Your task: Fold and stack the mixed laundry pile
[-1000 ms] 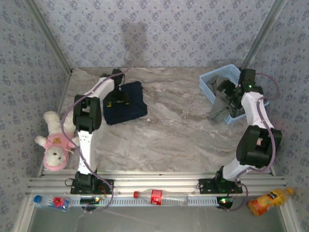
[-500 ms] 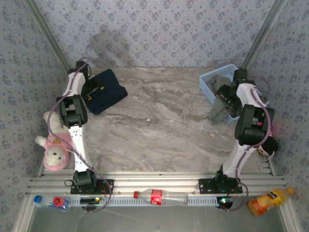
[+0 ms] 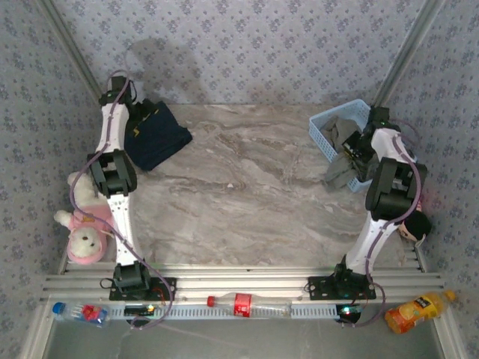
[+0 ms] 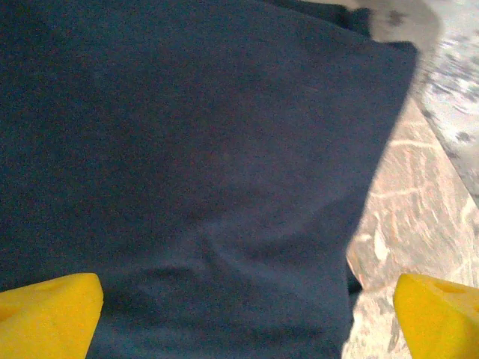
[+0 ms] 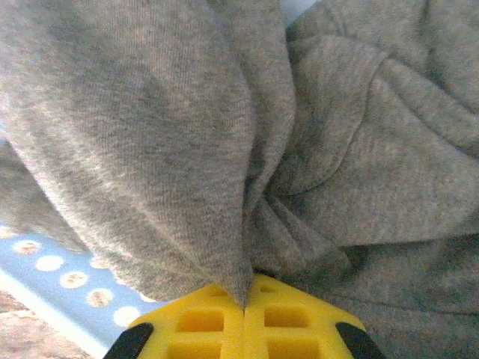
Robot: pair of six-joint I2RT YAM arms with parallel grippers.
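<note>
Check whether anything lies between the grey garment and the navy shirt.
Nothing visible does. The grey-olive cloth garment hangs over the light blue plastic basket's rim; bare marble table runs from there to the dark navy T-shirt.

T-shirt (image 3: pixel 161 138) lies at the far left corner of the table (image 3: pixel 254 194), with the left gripper (image 4: pixel 247 314) over its edge, jaws wide apart. Basket (image 3: pixel 323 123) sits at the far right; the smaller garment (image 3: pixel 340 173) lies partly in it and spills over its near wall onto the table, with the right gripper (image 5: pixel 245 310) pinched on a fold of it. Plush toy (image 3: pixel 84 224) lies at the left edge, nearer than the T-shirt and apart from it.
</note>
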